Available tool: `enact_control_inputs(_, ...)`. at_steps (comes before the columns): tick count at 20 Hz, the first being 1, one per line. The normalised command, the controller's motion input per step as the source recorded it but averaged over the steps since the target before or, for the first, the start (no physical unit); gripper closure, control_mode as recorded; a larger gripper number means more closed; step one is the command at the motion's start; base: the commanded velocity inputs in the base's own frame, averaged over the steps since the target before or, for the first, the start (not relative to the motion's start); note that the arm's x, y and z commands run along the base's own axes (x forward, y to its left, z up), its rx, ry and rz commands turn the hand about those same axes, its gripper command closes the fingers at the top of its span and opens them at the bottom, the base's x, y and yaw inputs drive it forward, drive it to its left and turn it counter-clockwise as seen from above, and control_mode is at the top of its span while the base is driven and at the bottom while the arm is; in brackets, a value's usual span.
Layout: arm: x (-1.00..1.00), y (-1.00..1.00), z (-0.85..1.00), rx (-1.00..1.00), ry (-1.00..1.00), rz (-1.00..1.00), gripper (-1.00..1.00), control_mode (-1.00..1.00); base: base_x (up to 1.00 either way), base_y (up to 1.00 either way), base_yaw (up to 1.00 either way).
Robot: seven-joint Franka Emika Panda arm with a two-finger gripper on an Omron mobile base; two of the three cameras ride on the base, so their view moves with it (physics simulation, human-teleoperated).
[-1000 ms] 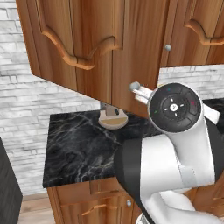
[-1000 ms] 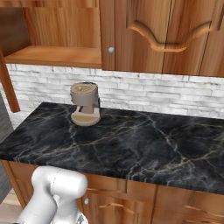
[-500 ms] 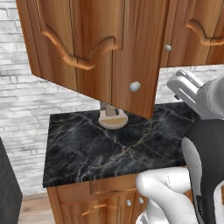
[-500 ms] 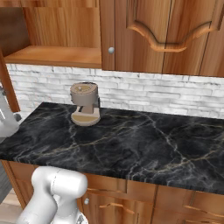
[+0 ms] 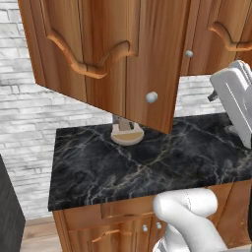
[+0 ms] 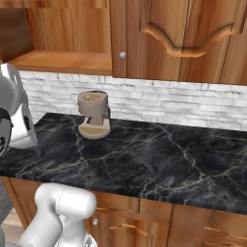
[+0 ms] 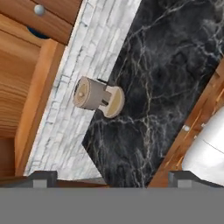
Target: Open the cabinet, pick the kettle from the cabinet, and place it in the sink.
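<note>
The cabinet (image 5: 123, 59) door hangs open above the worktop (image 6: 144, 159); the end effector (image 7: 111, 177) is spread wide, empty.

Light is even and fairly bright, with no single source to be seen. Soft shade lies under the cabinet (image 6: 62, 61) shelf and behind the open door (image 5: 123, 64). The worktop (image 6: 159, 159) shows a faint sheen along its veins, no hard glare. The rendering is slightly soft throughout, edges a little jagged; the hand view is rolled, without visible edge distortion
</note>
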Motion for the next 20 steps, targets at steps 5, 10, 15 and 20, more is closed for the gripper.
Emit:
enact_control_inputs(5, 0.32, 0.0, -0.06, 0.36, -0.06, 0.04, -1.0, -1.0, 0.0, 0.0, 0.0)
enact_control_inputs(10, 0.4, 0.01, -0.05, 0.33, -0.02, 0.01, -1.0, -1.0, 0.0, 0.0, 0.0)
enact_control_inputs(15, 0.32, 0.17, -0.02, 0.21, -0.07, 0.08, -1.0, -1.0, 0.0, 0.0, 0.0)
enact_control_inputs(20, 0.3, 0.12, 0.0, 0.14, 0.0, 0.2, -1.0, -1.0, 0.0, 0.0, 0.0)
